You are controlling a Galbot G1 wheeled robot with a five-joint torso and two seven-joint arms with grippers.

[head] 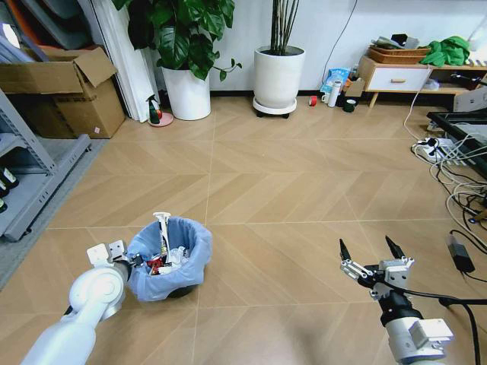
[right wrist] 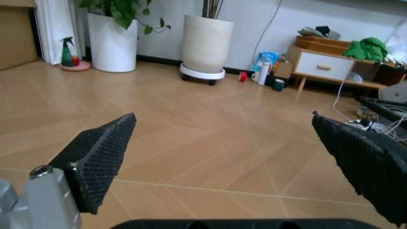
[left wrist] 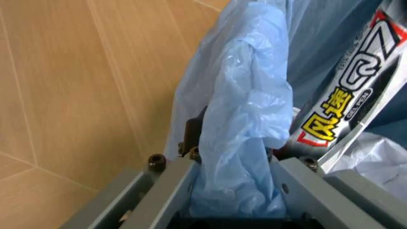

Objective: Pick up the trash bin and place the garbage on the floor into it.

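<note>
Trash bin [head: 169,258] on the floor [head: 289,190], garbage [head: 161,255] inside | left gripper [left wrist: 232,191] fingers clamped on its bagged rim | light, thin-walled, bag slippery: grip rim | right gripper [head: 373,255] fingers apart, idle.

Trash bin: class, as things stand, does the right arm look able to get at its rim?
Probably yes. The right gripper hangs open over bare floor, with nothing lying between it and the trash bin. The left gripper already clamps the bin's near-left rim.
</note>
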